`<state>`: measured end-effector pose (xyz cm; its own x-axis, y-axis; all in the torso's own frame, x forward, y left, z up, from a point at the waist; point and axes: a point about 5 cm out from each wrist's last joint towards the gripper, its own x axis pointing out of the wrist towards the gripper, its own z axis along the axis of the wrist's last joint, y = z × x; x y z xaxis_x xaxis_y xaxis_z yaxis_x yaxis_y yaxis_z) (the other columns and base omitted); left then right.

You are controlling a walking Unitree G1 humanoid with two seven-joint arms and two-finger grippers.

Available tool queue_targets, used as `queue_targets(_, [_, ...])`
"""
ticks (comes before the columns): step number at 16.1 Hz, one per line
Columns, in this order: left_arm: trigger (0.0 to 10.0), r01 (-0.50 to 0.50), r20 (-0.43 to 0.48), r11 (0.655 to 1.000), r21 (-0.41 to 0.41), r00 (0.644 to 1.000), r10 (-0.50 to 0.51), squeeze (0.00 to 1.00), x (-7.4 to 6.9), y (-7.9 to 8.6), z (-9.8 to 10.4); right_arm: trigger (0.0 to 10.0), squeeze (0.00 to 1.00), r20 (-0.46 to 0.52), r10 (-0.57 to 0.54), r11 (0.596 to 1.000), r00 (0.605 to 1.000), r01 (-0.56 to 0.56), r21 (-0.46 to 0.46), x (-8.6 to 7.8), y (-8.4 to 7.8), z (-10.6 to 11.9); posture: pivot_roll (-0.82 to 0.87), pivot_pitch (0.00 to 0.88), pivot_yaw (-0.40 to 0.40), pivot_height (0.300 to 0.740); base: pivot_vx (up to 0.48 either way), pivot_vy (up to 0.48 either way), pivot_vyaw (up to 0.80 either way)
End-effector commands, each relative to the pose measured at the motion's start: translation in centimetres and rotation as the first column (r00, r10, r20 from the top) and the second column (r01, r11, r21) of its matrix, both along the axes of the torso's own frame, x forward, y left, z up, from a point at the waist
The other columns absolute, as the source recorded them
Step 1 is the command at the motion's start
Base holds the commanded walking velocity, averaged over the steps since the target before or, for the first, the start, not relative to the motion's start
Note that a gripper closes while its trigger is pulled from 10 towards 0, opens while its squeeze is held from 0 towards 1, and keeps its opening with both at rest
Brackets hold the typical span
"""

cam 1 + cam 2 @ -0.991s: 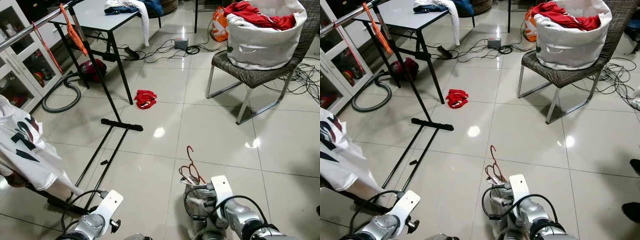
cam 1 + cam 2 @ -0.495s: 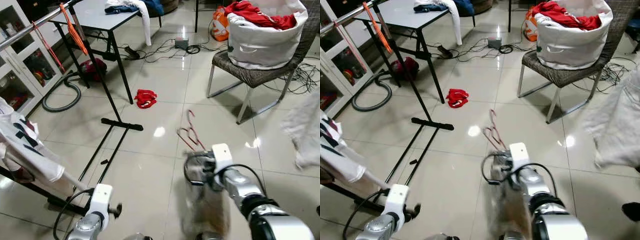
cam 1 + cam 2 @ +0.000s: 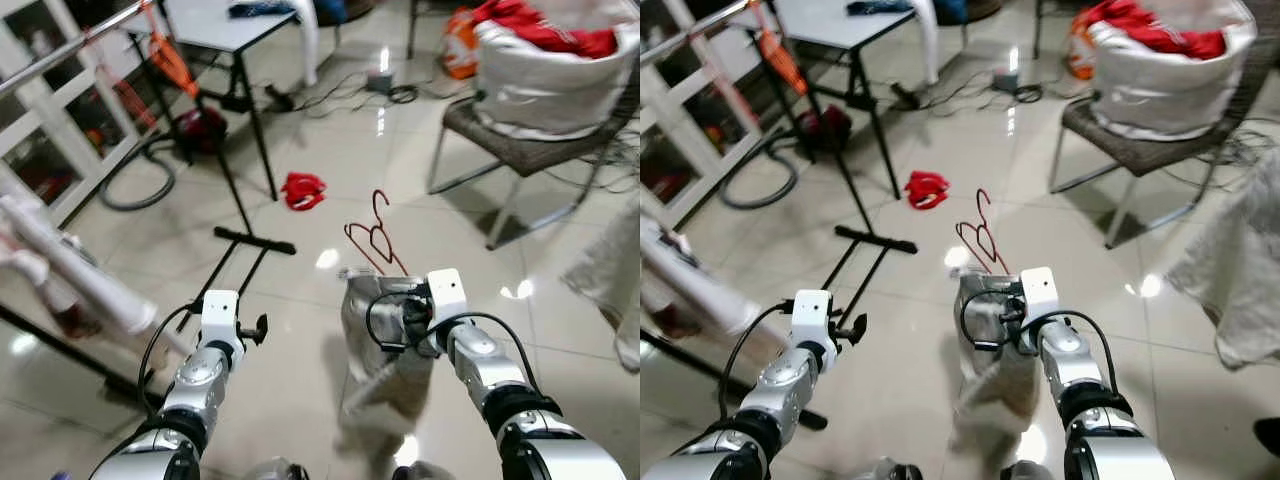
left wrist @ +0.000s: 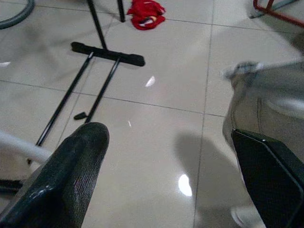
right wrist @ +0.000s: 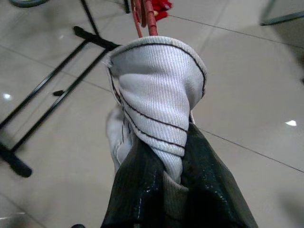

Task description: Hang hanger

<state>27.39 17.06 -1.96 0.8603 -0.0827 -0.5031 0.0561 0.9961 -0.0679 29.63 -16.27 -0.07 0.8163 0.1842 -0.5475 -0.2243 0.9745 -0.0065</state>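
A red wire hanger sticks up out of a grey-white garment that hangs over the floor before me. My right gripper is shut on the garment's ribbed waistband, just below the hanger's neck. In the eye view the right gripper is held up at mid-height. My left gripper is open with nothing in it, level with the garment; its wrist is left of the garment. The clothes rack's rail runs at upper left with orange hangers.
The rack's black foot and floor bars lie ahead on the left, and a blurred white garment hangs at far left. A red cloth lies on the tiles. A chair holds a laundry bag. A pale cloth hangs at the right edge.
My right gripper has lifted the hanger and garment up off the floor and forward. My left arm has risen into view. The camera has shifted.
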Motion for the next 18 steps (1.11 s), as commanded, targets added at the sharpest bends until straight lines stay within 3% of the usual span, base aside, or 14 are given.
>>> queue_targets(1, [10.0,-0.008,0.013,1.000,0.005,1.000,0.008,0.00,0.3,0.4,0.3,10.0,0.00,0.057,0.009,1.000,0.998,-0.010,0.027,0.8,0.7,1.0,-0.17,0.000,0.120,0.740,0.000,0.000,0.00])
queue_targets(9, [10.0,-0.008,0.013,1.000,0.005,1.000,0.008,0.00,0.3,0.4,0.3,10.0,0.00,0.057,0.009,1.000,0.998,-0.010,0.027,0.8,0.7,1.0,-0.17,0.000,0.120,0.740,0.000,0.000,0.00])
queue_targets(10, [10.0,0.053,0.299,0.998,-0.028,0.953,-0.042,0.00,3.8,0.2,5.6,10.0,0.00,0.267,0.106,0.984,0.958,-0.140,0.110,3.4,-1.3,7.7,-0.15,0.000,0.109,0.740,0.000,0.000,0.00])
queue_targets(11, [10.0,0.106,0.448,0.994,-0.010,0.890,-0.090,0.00,4.7,0.3,8.4,10.0,0.00,0.397,0.200,0.956,0.896,-0.267,0.120,3.9,-2.2,12.7,-0.15,0.000,0.106,0.740,0.000,0.000,0.00])
queue_targets(12, [10.0,0.138,0.543,0.990,0.007,0.831,-0.120,0.00,4.9,0.5,10.5,10.0,0.00,0.478,0.262,0.933,0.839,-0.347,0.098,3.5,-2.6,15.7,-0.15,0.000,0.104,0.740,0.000,0.000,0.00])
queue_targets(13, [10.0,0.152,0.599,0.988,0.004,0.791,-0.124,0.00,4.4,0.6,11.9,10.0,0.00,0.510,0.242,0.937,0.826,-0.336,0.099,2.9,-2.7,16.7,-0.15,0.000,0.102,0.740,0.000,0.000,0.00])
queue_targets(16, [10.0,0.151,0.636,0.987,-0.059,0.768,-0.079,0.00,3.8,-0.7,13.2,10.0,0.00,0.495,0.042,0.962,0.868,-0.169,0.216,2.1,-1.7,14.2,-0.14,0.000,0.091,0.740,0.000,0.000,0.00])
queue_targets(17, [10.0,0.161,0.644,0.983,-0.084,0.762,-0.070,0.00,3.6,-1.4,13.7,10.0,0.00,0.489,0.037,0.958,0.872,-0.170,0.232,1.5,-0.8,13.6,-0.14,0.000,0.091,0.740,0.000,0.000,0.00])
queue_targets(18, [10.0,0.202,0.645,0.977,-0.070,0.756,-0.110,0.00,2.9,-2.3,14.3,10.0,0.00,0.453,0.144,0.930,0.880,-0.277,0.243,-0.1,0.6,13.4,-0.14,0.000,0.090,0.740,0.000,0.000,0.00])
